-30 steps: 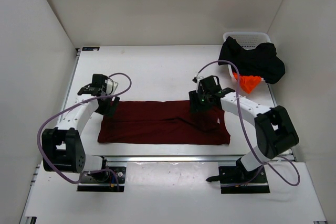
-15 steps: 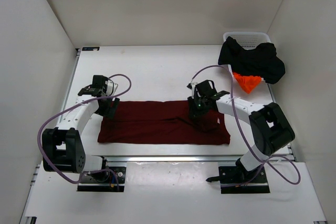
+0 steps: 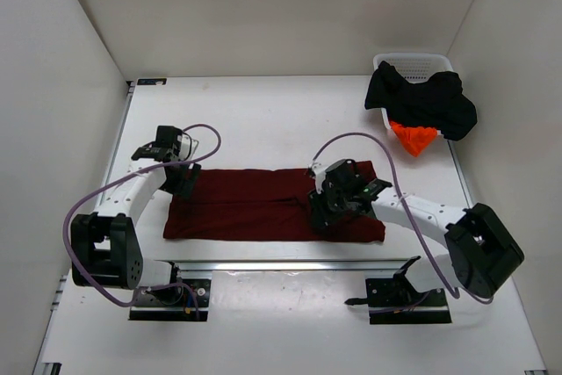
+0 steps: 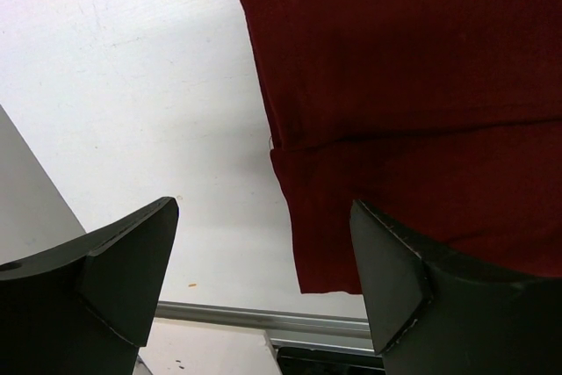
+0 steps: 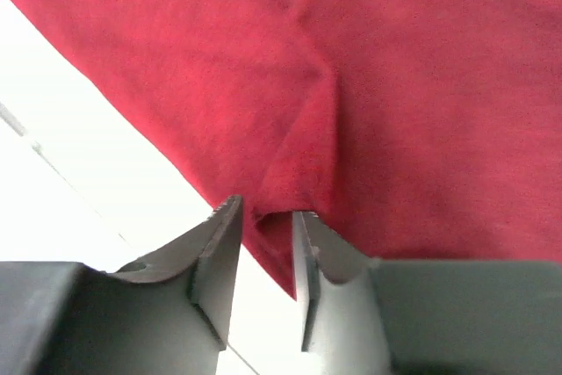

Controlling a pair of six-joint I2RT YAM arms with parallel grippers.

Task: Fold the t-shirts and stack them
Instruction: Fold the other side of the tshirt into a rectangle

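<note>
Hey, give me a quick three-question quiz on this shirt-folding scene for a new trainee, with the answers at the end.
1. True or false: the left gripper is shut on the maroon t-shirt.
2. What drapes over the white basket? A) maroon t-shirt B) black t-shirt C) nothing
3. Which gripper pinches a fold of the maroon t-shirt?
Key: 1 false, its jaws stand open. 2 B. 3 neither.

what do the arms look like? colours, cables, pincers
Left arm and right arm match: white links, chunky black joint housings, and a loose purple cable looping along each. Left pincer and right pincer each have two dark wedge-shaped fingers.
</note>
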